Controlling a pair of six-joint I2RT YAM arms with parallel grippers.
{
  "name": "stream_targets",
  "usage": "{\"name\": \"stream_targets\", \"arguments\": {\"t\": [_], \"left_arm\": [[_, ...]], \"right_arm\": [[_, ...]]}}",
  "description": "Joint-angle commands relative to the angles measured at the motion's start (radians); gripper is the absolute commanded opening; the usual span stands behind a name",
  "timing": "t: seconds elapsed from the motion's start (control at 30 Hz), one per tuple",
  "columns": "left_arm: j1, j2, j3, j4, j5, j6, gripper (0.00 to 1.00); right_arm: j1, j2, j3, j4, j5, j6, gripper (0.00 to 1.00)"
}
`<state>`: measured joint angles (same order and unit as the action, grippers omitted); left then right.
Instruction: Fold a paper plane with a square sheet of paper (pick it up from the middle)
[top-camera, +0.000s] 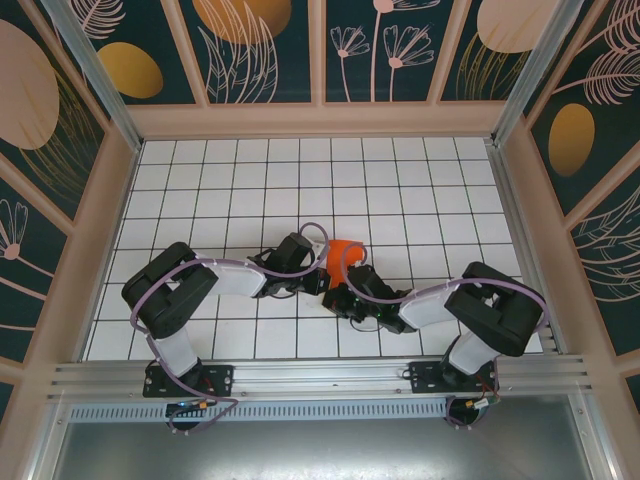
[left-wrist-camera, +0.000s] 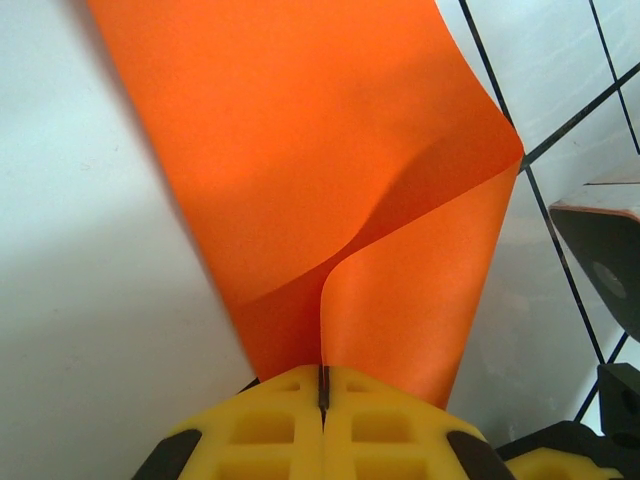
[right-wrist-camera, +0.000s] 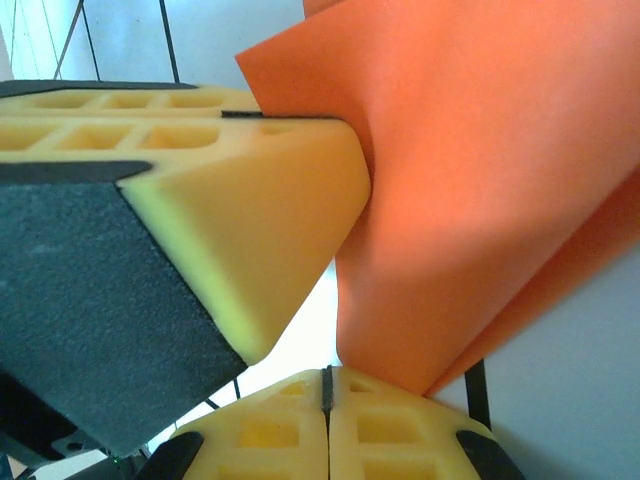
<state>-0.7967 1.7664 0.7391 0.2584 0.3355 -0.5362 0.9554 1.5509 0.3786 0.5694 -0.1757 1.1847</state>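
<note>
Left wrist view: the left gripper (left-wrist-camera: 322, 388) has its two yellow fingers pressed together, with the square sheet of paper (left-wrist-camera: 300, 150) clamped in the seam between them. From the clamp point the orange sheet rises away from the camera. One layer curls over to the right and forms a soft rounded bend, not a sharp crease. The white tiled table (left-wrist-camera: 90, 300) lies behind the sheet.

Right wrist view: the right gripper (right-wrist-camera: 327, 388) is likewise closed. Its yellow fingers meet at the bottom of the frame, and the lower edge of the sheet passes behind the right-hand one, beside their seam. The left gripper's fingers (right-wrist-camera: 260, 200) enter from the left, and the sheet's upper corner sits in their closed seam. The two grippers are just beside each other.

Top external view: both arms reach inward from the near edge and meet near the middle of the table, slightly nearer than its centre. The sheet shows as a small curved orange patch between the two wrists. Whether any part of it touches the table cannot be determined.
</note>
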Motion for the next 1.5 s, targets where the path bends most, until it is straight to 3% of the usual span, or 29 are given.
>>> {"name": "stream_targets", "arguments": {"t": [0.0, 0.63, 0.87, 1.07, 1.2, 1.47], "left_arm": [[0.005, 0.024, -0.002, -0.073, -0.015, 0.022, 0.05], [0.005, 0.029, 0.004, -0.077, -0.011, 0.028, 0.05], [0.005, 0.031, 0.011, -0.089, -0.010, 0.034, 0.05], [0.005, 0.033, 0.011, -0.091, -0.011, 0.035, 0.05], [0.005, 0.037, 0.016, -0.094, -0.006, 0.034, 0.05], [0.005, 0.035, 0.023, -0.100, -0.003, 0.036, 0.05]], "right_arm": [[-0.020, -0.066, -0.005, -0.027, 0.006, -0.025, 0.08], [-0.093, 0.026, -0.044, 0.055, -0.048, -0.037, 0.08], [-0.107, -0.095, -0.043, -0.023, -0.033, -0.061, 0.09], [-0.190, -0.224, -0.073, -0.077, -0.042, -0.097, 0.10], [-0.240, -0.221, -0.073, -0.040, -0.097, -0.111, 0.10], [-0.285, -0.143, 0.051, -0.135, -0.122, -0.191, 0.10]]}}
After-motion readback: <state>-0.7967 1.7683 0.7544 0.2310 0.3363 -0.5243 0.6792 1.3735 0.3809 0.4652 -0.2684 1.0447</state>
